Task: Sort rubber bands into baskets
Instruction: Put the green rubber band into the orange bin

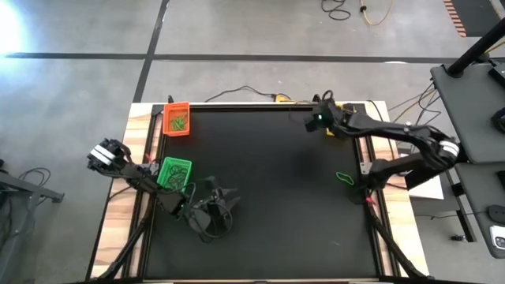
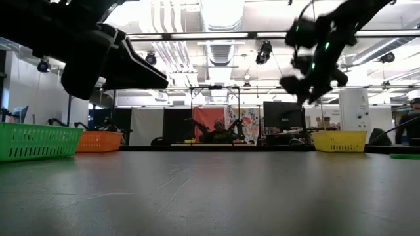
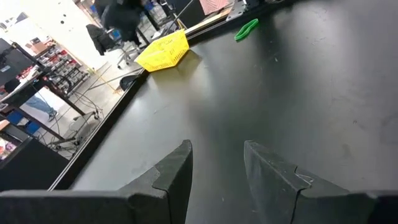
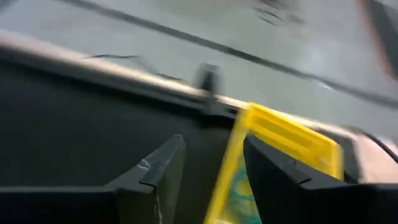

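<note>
The right gripper [image 4: 208, 168] is held above the yellow basket [image 4: 280, 149], fingers slightly apart, nothing gripped. The left gripper [image 3: 217, 165] is likewise parted and empty, over the black mat [image 3: 298, 93].

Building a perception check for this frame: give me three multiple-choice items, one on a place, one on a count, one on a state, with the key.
1. Where is the right gripper?
A. beside the yellow basket at the mat's far edge
B. over the orange basket
C. at the mat's centre

2. How many baskets are on the table?
A. two
B. three
C. four

3. How are the left gripper's fingers?
A. shut on a rubber band
B. apart, holding nothing
C. shut, empty

Key: 1 A, the right wrist view shows yellow mesh between its fingers; 2 B, orange, yellow and green basket; 3 B, the left wrist view shows bare mat in the gap.
</note>
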Motion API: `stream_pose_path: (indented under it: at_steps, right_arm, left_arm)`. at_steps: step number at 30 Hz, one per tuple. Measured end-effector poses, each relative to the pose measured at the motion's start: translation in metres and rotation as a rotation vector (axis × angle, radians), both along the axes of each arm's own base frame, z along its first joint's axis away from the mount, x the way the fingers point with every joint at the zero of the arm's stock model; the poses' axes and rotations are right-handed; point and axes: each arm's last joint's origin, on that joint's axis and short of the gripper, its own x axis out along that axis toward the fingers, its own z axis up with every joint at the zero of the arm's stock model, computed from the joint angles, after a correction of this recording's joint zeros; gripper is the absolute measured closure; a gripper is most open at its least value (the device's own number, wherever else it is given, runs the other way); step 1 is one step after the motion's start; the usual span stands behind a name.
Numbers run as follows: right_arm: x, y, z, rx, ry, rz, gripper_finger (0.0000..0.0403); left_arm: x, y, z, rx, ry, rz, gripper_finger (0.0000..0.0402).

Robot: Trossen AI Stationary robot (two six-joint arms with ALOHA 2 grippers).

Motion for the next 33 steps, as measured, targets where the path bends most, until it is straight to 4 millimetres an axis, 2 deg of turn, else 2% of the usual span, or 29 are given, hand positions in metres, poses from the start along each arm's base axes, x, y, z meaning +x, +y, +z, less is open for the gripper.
stream_pose_path:
  at_steps: [4,7,10,14,16,19,26,33]
  right_arm:
    - [0.011,0.049,0.009,0.129,-0.034,0.312,0.0249]
    - [0.009,0.087,0.003,0.386,-0.045,0.450,0.0261]
    - [-0.003,0.117,-0.007,0.640,0.060,0.430,0.0273]
    - [-0.025,0.141,-0.020,0.797,0.355,0.315,0.0279]
    - [-0.029,0.147,-0.025,0.845,0.433,0.296,0.0280]
    - [-0.028,0.149,-0.034,0.874,0.463,0.309,0.0278]
    - [-0.027,0.134,-0.056,0.916,0.563,0.320,0.0241]
    - [-0.021,0.122,-0.066,0.952,0.597,0.365,0.0221]
  left_arm:
    - [0.002,0.005,0.000,0.000,0.000,0.017,0.0271]
    - [0.004,0.008,0.000,-0.010,-0.004,0.032,0.0271]
    - [0.005,0.009,0.000,-0.013,-0.005,0.038,0.0271]
    - [0.005,0.009,0.000,-0.016,-0.008,0.037,0.0271]
    - [0.005,0.009,0.000,-0.016,-0.009,0.037,0.0271]
    - [0.005,0.009,0.000,-0.018,-0.011,0.036,0.0271]
    - [0.005,0.010,0.000,-0.016,-0.010,0.038,0.0271]
    - [0.005,0.010,0.000,-0.015,-0.009,0.039,0.0271]
